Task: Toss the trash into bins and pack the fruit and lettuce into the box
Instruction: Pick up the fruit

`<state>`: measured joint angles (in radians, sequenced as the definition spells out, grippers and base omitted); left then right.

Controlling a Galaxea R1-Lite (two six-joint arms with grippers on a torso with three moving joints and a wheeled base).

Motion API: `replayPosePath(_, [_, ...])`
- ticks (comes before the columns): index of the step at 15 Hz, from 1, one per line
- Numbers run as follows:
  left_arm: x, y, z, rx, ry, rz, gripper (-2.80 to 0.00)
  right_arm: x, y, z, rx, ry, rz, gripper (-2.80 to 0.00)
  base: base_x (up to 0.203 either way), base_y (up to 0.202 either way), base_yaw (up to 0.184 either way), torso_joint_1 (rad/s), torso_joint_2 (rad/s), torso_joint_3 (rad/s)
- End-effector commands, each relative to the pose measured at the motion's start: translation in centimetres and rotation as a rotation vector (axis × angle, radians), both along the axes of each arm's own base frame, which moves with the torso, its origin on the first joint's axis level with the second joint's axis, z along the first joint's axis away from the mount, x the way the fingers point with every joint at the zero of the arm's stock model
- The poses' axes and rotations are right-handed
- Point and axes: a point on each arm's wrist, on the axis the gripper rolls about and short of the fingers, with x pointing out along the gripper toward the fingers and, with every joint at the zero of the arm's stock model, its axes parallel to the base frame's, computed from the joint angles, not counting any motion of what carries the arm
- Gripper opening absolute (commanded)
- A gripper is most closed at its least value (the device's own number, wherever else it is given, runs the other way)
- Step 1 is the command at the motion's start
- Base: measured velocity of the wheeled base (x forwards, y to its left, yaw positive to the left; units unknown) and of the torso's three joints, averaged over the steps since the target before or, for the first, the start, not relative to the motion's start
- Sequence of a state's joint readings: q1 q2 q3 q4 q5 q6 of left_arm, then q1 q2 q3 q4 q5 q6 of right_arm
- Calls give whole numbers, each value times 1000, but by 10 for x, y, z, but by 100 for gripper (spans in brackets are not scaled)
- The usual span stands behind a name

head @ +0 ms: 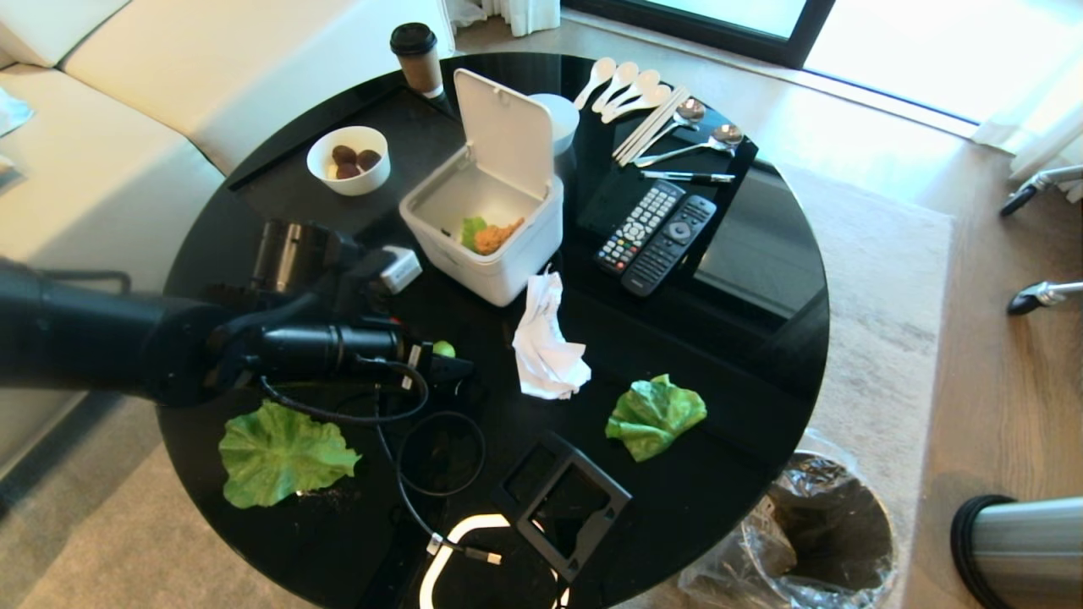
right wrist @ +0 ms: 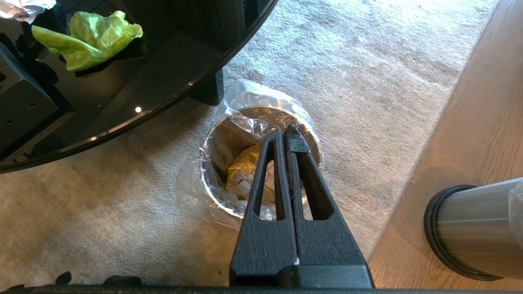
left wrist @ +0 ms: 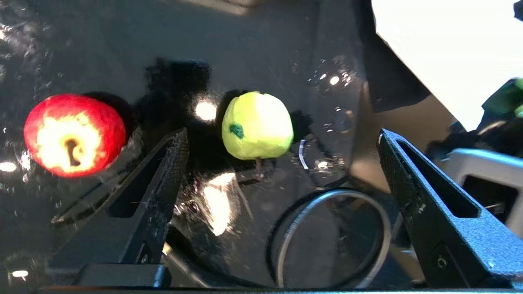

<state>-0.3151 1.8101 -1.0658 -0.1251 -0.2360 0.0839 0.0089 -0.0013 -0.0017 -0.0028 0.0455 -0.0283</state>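
While the left end effector (left wrist: 282, 139) gapes wide, a small yellow-green apple (left wrist: 257, 125) sits between its fingers.

Living room, probably: sofa (head: 127, 127), remotes (head: 656, 237).

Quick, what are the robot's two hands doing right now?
Left gripper: open, holding nothing, over the small green apple.
Right gripper: shut, empty, above the steel bin.

The left pincer (left wrist: 282, 139) hangs spread wide over the glossy black surface (left wrist: 253, 49), the green apple (left wrist: 257, 125) between its fingers (untouched); the red apple (left wrist: 74, 134) lies outside one finger.
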Motion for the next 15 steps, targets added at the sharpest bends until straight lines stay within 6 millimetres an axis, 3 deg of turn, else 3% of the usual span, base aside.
replayPosePath(1, [6,-1,-5,41,-12,-20,0,0,0,0,-1,1,1,-280,0,0,0,0,0,0])
replayPosePath(15, [21,-6,-9,157,-51,-45,0,0,0,0,-1,3,1,-280,0,0,0,0,0,0])
